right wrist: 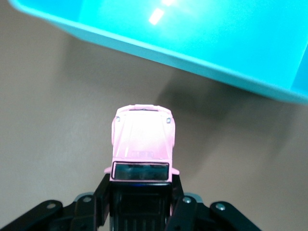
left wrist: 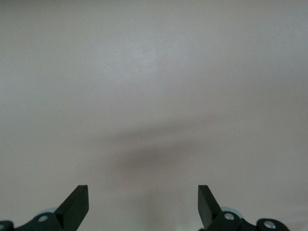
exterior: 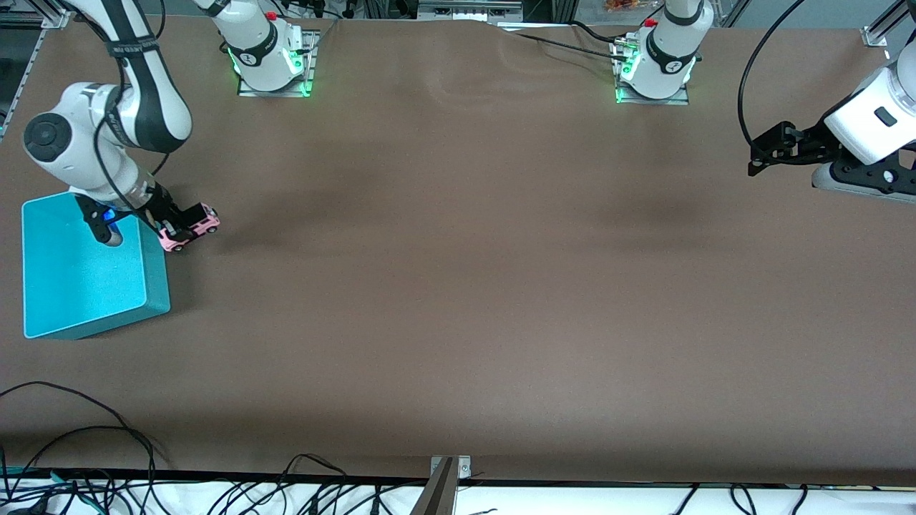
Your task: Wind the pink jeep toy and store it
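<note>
While the right gripper [exterior: 179,230] hangs at the right arm's end of the table, its two fingers are clamped on the black rear section of the pink jeep toy [exterior: 190,227]. Right wrist view: jeep [right wrist: 143,144] seen from above, pink hood pointing away from the fingers [right wrist: 180,211], windshield just ahead of them, black roof pinched between them. The wheels do not touch the table but hang well above it.

Jeep position: right beside the turquoise bin [exterior: 86,315], at the bin's corner that lies toward the robot bases and toward the table's middle. In the right wrist view the bin's rim [right wrist: 192,53] runs just ahead of the jeep's nose with a strip of brown table [exterior: 458,286] between them, so the jeep is outside the bin, not in it.

Bin: rectangular, open-topped, resting flat on the table; nothing visible inside it.

Left gripper [exterior: 760,154]: up in the air over the left arm's end of the table, waiting. Left wrist view shows its fingers [left wrist: 77,204] spread apart with only bare table surface and a faint shadow between them; gripper [left wrist: 143,204] holds nothing.
</note>
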You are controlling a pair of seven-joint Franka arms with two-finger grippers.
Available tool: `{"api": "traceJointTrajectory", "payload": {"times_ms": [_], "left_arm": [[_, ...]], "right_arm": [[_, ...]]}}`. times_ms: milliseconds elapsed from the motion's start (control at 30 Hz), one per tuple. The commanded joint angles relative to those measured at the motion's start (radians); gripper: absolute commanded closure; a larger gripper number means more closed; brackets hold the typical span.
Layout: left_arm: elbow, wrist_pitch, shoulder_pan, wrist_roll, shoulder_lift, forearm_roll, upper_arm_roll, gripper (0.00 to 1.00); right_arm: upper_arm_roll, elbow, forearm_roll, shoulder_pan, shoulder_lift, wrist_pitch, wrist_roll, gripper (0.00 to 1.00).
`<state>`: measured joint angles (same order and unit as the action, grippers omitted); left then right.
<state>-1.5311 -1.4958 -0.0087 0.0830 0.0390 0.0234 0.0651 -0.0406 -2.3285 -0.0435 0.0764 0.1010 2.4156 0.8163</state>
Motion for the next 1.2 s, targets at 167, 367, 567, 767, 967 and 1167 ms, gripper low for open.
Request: {"api": "traceJointTrajectory", "payload": {"times_ms": [167,367,567,767,967,1167], "left_arm": [[0.035,0.016,0.003,0.003,0.015,0.015,-0.001,0.00],[0.035,0.016,0.003,0.003,0.015,0.015,-0.001,0.00],[0.035,0.016,0.003,0.003,0.015,0.016,-0.001,0.00],[0.035,0.016,0.003,0.003,0.015,0.016,-0.001,0.00],[0.035,0.016,0.003,0.003,0.015,0.018,-0.001,0.00],[0.035,0.016,0.003,0.003,0.015,0.016,-0.001,0.00]], "right_arm": [[-0.012,0.156,-0.030,0.006,-0.029,-0.279,-0.417,1.00],[-0.084,0.190,-0.099,0.011,-0.026,-0.316,-0.649,1.00],[-0.133,0.193,-0.202,0.025,0.003,-0.309,-0.870,1.00],[-0.179,0.195,-0.237,0.042,0.034,-0.303,-1.055,1.00],[-0.199,0.215,-0.364,0.043,0.098,-0.302,-1.089,1.00],[-0.217,0.264,-0.384,0.069,0.186,-0.236,-1.079,1.00]]}}
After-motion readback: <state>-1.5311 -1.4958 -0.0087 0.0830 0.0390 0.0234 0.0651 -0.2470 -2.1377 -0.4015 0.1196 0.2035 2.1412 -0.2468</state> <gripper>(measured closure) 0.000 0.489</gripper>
